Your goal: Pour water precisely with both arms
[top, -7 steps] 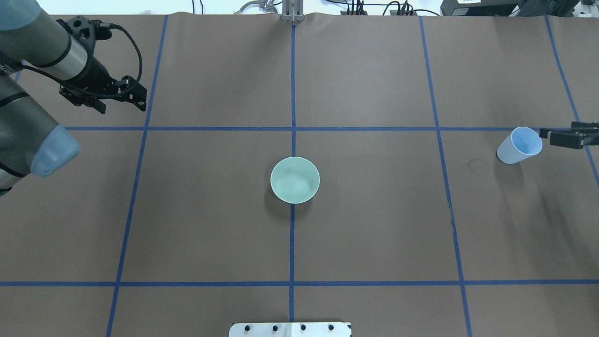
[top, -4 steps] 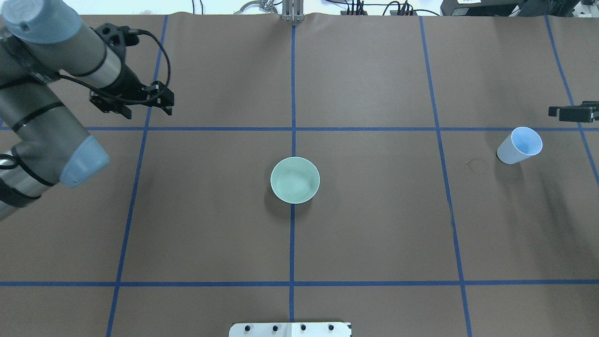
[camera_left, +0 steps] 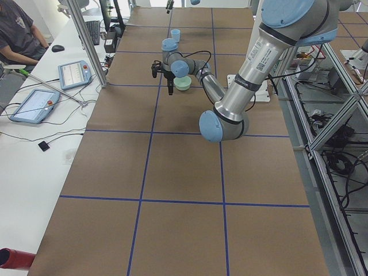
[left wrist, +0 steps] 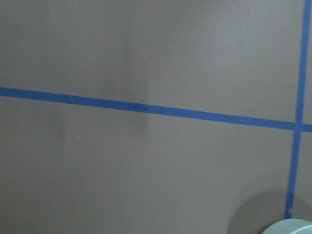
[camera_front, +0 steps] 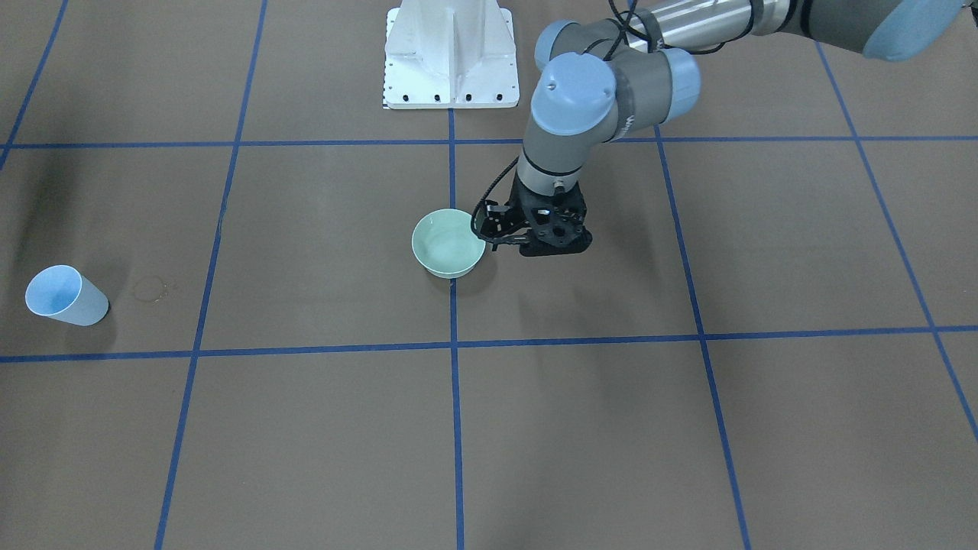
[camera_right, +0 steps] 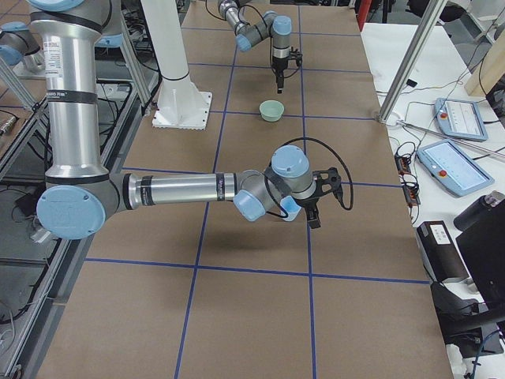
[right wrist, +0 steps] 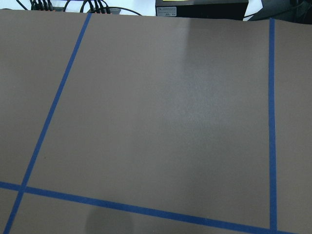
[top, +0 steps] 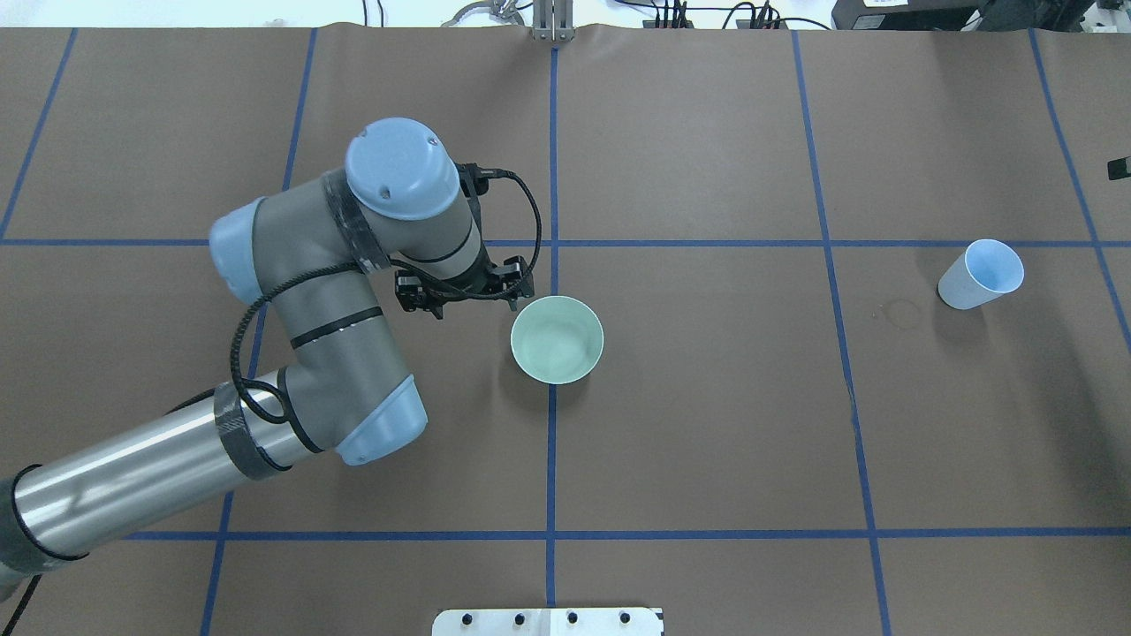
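A pale green bowl [top: 557, 340] stands at the table's middle; it also shows in the front view [camera_front: 448, 243]. My left gripper [top: 474, 307] hangs open and empty just beside the bowl's left rim, fingers pointing down; it also shows in the front view [camera_front: 535, 243]. A light blue cup [top: 981, 274] stands alone at the far right, also seen in the front view [camera_front: 61, 296]. Only a dark sliver of my right gripper [top: 1120, 168] shows at the right edge, away from the cup; I cannot tell its state. No water is clearly visible.
A faint ring mark [top: 901, 314] lies on the brown mat left of the cup. The white pedestal base [camera_front: 451, 53] stands at the robot's side of the table. Blue tape lines grid the mat. Tablets [camera_left: 72, 73] and an operator sit beyond the far edge.
My left arm has swung from the far left corner to beside the bowl. My right gripper has drawn back from the cup and almost left the overhead view. The cup and bowl have not moved.
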You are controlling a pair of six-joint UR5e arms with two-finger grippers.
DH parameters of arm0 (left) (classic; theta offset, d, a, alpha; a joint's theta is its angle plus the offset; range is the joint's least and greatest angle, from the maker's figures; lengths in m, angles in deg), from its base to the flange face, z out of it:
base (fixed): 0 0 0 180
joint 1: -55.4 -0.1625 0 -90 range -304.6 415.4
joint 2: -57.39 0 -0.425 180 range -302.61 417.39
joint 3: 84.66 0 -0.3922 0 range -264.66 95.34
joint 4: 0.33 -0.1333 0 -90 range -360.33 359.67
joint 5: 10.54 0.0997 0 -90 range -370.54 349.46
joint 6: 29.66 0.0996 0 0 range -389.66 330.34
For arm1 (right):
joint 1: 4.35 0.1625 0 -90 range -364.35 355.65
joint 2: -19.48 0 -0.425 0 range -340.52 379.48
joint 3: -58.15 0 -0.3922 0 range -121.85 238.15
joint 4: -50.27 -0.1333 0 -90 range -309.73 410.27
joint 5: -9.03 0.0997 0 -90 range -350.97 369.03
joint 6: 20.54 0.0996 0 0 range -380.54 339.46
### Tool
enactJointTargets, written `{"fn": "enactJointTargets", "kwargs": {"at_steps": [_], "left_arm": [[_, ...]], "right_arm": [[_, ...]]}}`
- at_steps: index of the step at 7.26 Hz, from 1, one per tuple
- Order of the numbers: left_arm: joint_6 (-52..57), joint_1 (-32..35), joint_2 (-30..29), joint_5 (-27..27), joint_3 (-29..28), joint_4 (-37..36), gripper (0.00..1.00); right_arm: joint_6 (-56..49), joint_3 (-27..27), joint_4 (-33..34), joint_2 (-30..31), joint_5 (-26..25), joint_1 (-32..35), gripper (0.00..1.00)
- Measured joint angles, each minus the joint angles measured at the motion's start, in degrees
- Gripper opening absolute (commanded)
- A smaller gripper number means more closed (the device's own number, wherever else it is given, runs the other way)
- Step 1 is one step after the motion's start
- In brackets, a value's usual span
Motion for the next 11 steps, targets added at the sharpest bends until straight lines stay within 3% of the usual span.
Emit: {"fn": "enactJointTargets", "kwargs": {"at_steps": [4, 5, 9, 10, 11], "left_arm": [[-0.31, -2.83, -1.74, 0.56, -3.27, 0.60, 0.59], [-0.34, -3.01, -1.96, 0.56, -3.66, 0.63, 0.54], [-0.42, -3.46, -2.18, 0.37, -4.09, 1.19, 0.54], [-0.46, -3.69, -2.27, 0.32, -4.37, 1.62, 0.48], [-0.48, -3.83, -2.36, 0.31, -4.63, 2.16, 0.31]], "right_arm": [[-0.87, -0.12, 1.87, 0.04, 1.37, 0.54, 1.00], [-0.88, -0.09, 1.89, 0.02, 1.38, 0.54, 1.00], [-0.88, 0.02, 1.90, 0.30, 1.28, 0.54, 1.00], [-0.86, 0.03, 1.89, 0.33, 1.24, 0.54, 1.00], [-0.82, 0.01, 1.90, 0.33, 1.22, 0.54, 1.00]]}}
